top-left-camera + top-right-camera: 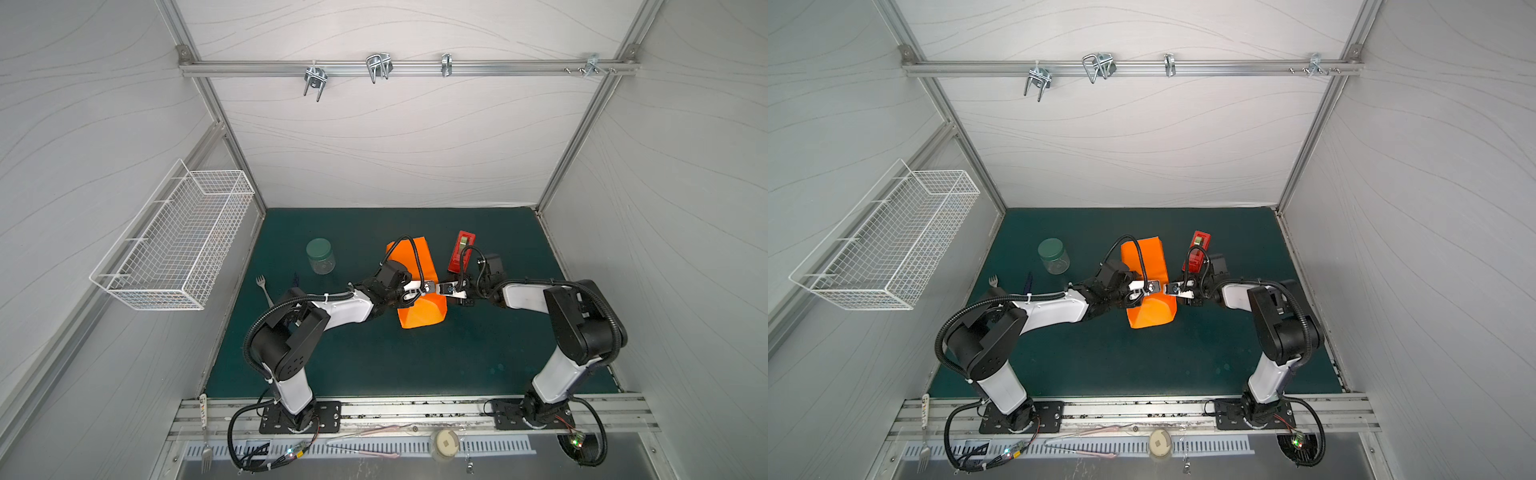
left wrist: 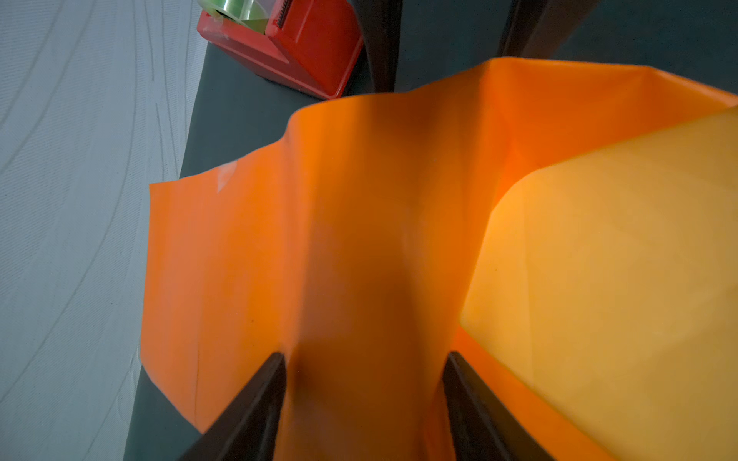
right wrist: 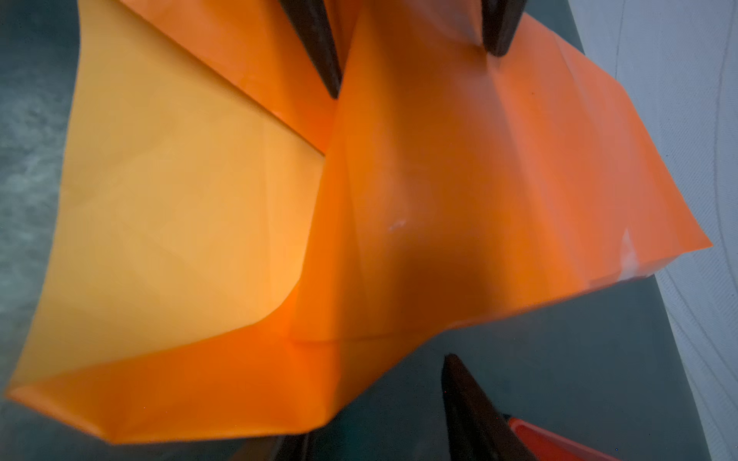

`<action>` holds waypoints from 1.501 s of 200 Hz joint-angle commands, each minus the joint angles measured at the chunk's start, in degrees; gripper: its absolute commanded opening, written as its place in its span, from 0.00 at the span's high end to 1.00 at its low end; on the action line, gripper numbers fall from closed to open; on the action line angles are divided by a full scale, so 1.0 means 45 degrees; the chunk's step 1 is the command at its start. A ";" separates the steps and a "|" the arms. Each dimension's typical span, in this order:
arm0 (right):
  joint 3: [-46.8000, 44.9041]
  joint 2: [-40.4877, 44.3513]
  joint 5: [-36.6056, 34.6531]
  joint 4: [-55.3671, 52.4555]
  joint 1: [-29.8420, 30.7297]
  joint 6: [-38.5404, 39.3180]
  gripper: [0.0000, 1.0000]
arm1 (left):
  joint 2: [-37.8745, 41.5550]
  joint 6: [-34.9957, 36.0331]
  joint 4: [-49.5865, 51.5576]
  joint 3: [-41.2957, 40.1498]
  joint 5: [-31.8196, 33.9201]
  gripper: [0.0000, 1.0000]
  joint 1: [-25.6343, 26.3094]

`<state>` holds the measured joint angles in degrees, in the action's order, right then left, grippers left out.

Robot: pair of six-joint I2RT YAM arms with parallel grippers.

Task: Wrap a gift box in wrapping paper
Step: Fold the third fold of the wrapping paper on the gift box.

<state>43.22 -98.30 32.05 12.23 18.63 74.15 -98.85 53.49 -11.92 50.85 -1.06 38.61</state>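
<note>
The wrapping paper (image 1: 415,286) is seen mid-mat, folded over into a creased orange bundle beside the red tape dispenser (image 1: 461,251); the gift box cannot be made out under it. The left gripper (image 2: 363,383) is shown with its jaws apart, straddling a raised fold of the paper. The right gripper (image 1: 444,289) is held just beside the bundle, jaws apart and empty.

2 arms are showing white shells and black joints. Black ribbed cables are looping behind the jaws. The left gripper (image 1: 428,289) and right gripper (image 1: 444,289) are wearing dark pointed fingers (image 2: 255,403).
</note>
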 commanded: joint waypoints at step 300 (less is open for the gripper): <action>-0.0637 0.0735 0.1100 0.1345 0.0344 -0.3521 0.17 | -0.0888 0.0427 0.0603 -0.0304 -0.0115 0.36 -0.0182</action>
<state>39.51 -94.72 35.64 17.23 19.70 60.07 -99.85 54.57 -14.06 50.85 -1.69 38.35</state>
